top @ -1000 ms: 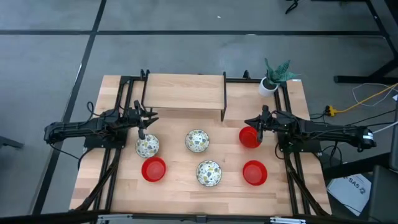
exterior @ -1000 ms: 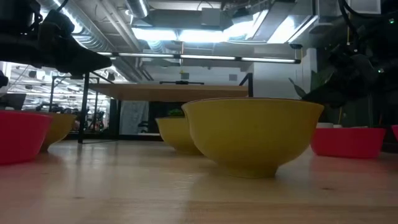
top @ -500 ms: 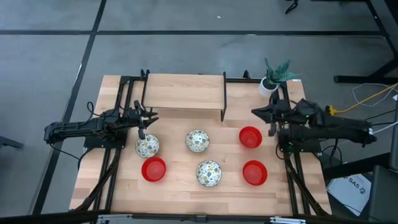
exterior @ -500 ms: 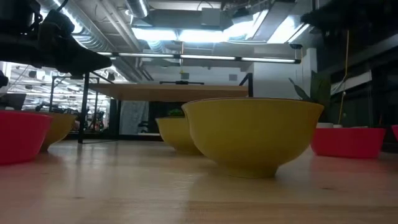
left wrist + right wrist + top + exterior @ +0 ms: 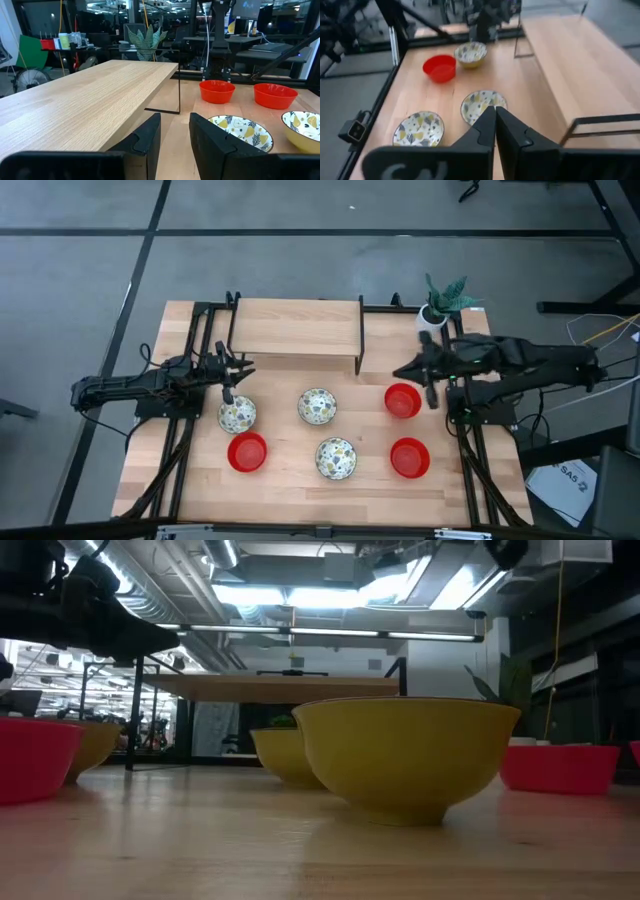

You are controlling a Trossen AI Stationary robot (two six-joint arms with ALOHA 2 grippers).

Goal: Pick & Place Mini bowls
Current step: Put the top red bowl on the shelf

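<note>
Six mini bowls rest on their bases on the wooden table. Three are red (image 5: 247,452) (image 5: 402,400) (image 5: 409,458). Three are white with a green-yellow pattern inside (image 5: 237,415) (image 5: 317,406) (image 5: 336,458). My left gripper (image 5: 232,383) stands level at the table's left, just behind the left patterned bowl (image 5: 240,131), open with nothing between its fingers (image 5: 175,134). My right gripper (image 5: 408,370) hangs high above the table's right side, over the far red bowl, and is shut (image 5: 495,117) and empty.
A raised wooden shelf (image 5: 295,328) on thin black legs spans the back middle of the table. A small plant in a white pot (image 5: 433,315) stands at the back right corner. Black frame rails (image 5: 470,470) run along both sides of the table.
My right gripper has risen from beside the far right red bowl to high above it, staying shut. The red bowl has kept its place on the table.
</note>
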